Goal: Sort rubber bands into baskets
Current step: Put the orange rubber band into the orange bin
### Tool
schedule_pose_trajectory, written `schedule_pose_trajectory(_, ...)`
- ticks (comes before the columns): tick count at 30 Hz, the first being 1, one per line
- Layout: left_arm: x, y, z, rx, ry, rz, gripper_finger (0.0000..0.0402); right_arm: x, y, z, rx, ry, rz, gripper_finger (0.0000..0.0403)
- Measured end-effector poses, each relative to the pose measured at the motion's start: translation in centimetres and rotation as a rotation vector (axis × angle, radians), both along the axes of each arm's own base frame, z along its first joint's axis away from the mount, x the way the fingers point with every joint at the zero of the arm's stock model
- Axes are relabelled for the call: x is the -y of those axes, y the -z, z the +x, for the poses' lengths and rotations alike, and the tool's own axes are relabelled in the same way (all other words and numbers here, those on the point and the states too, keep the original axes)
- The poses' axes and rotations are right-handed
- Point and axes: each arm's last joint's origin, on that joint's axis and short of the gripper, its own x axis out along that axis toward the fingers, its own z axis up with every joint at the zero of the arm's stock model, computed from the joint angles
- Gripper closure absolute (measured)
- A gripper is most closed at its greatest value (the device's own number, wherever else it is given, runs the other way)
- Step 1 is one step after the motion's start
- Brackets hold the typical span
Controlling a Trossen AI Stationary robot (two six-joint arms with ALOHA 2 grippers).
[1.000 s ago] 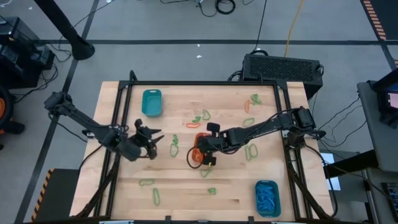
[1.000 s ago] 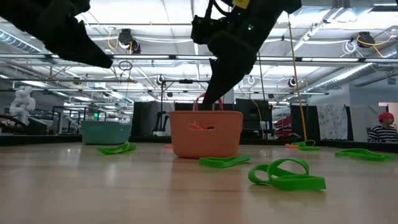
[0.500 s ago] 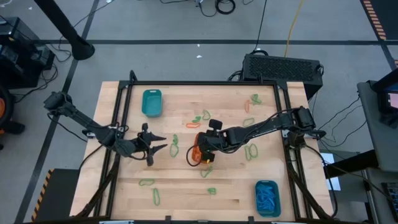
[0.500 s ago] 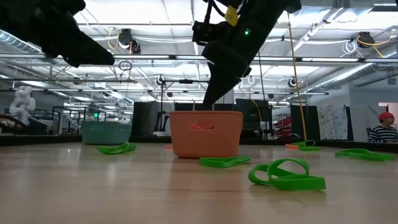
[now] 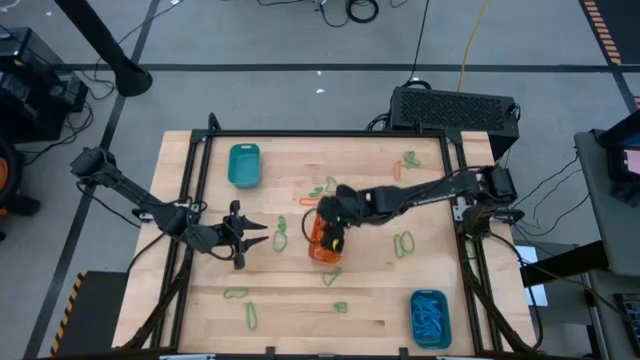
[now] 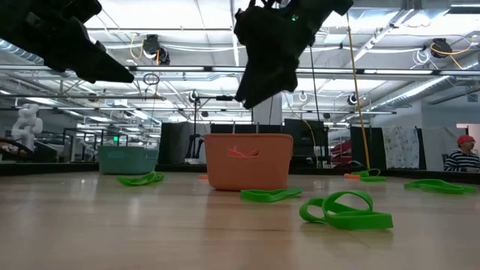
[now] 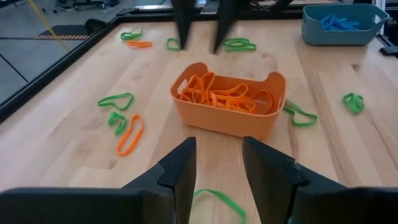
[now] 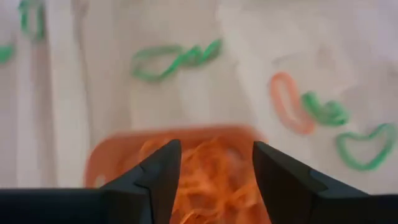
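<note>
The orange basket (image 5: 318, 248) stands mid-table, full of orange rubber bands (image 7: 219, 96). My right gripper (image 5: 333, 230) hangs open just above it, nothing between its fingers (image 8: 158, 171). My left gripper (image 5: 258, 233) hovers open to the basket's left, pointing at it, over a green band (image 7: 217, 202). An empty-looking teal basket (image 5: 243, 165) sits at the far left. A blue-filled basket (image 5: 430, 318) sits at the near right. Loose green (image 5: 281, 235) and orange bands (image 5: 310, 200) lie flat on the wood.
More green bands lie near the front edge (image 5: 235, 293), (image 5: 250, 316), (image 5: 340, 307), right of the orange basket (image 5: 404, 243) and at the far right (image 5: 410, 160). In the low view, green bands (image 6: 341, 210) lie in front of the basket (image 6: 248, 160).
My right gripper has opened over the orange basket, and risen a little, still hanging over it. My left gripper has tipped and turned a little, staying about where it was.
</note>
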Motion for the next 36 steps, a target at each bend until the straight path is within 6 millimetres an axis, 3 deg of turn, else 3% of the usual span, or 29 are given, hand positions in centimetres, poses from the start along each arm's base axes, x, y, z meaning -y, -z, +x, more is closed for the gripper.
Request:
schedule_pose_trajectory(3,0.0,0.0,0.0,0.001,0.000,-0.001,0.0263,3.0,-0.4,0.3,0.046,0.074,0.031,0.0210)
schedule_pose_trajectory(6,0.0,-0.1,0.0,0.006,0.007,0.012,0.0263,5.7,0.6,1.6,0.114,0.062,0.103,0.0213)
schedule_pose_trajectory(14,-0.1,-0.4,0.2,0.028,0.009,0.032,0.0263,8.5,3.5,4.3,0.147,-0.013,0.025,0.0220)
schedule_pose_trajectory(26,-0.3,-0.3,0.3,0.015,0.008,0.050,0.0263,9.8,10.4,8.4,0.009,-0.061,-0.007,0.0220)
schedule_pose_trajectory(31,-0.3,-0.1,0.3,-0.009,0.024,0.054,0.0263,10.6,11.4,9.1,-0.027,-0.048,-0.008,0.0220)
schedule_pose_trajectory(36,-0.4,0.0,0.2,-0.022,0.026,0.060,0.0263,10.7,11.8,8.4,-0.122,-0.015,-0.040,0.0220)
